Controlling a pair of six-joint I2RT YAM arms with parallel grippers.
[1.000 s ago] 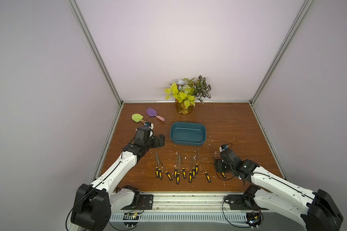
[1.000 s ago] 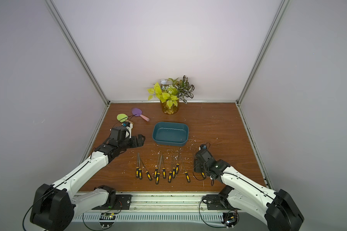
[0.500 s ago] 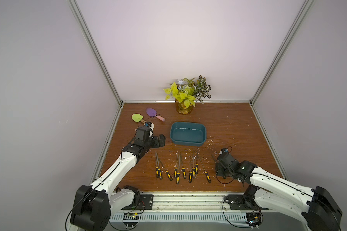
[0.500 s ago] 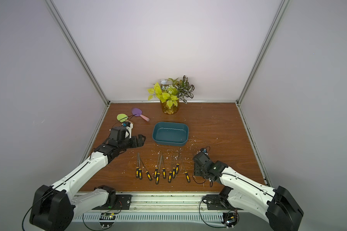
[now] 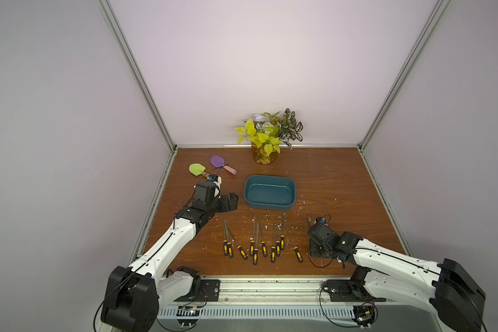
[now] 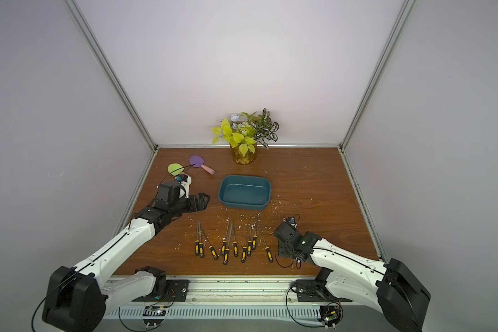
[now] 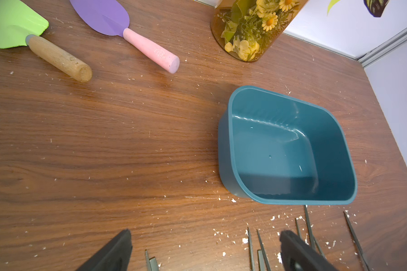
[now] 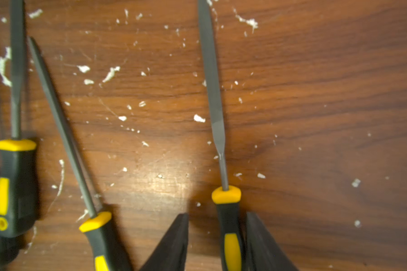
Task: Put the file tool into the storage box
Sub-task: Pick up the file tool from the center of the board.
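File tool (image 8: 226, 194), the last one at the right end of the row, lies flat on the table (image 5: 342, 178), handle toward the robot base, apart from the storage box (image 5: 269, 205), which holds no file. I have the right gripper (image 8: 216, 214) straddling the handle, which I judge an easier hold than the thin blade. Its jaws are partly apart with a gap on one side, so nothing is clamped. The left gripper (image 7: 206, 232) hovers wide open and empty beside the box.
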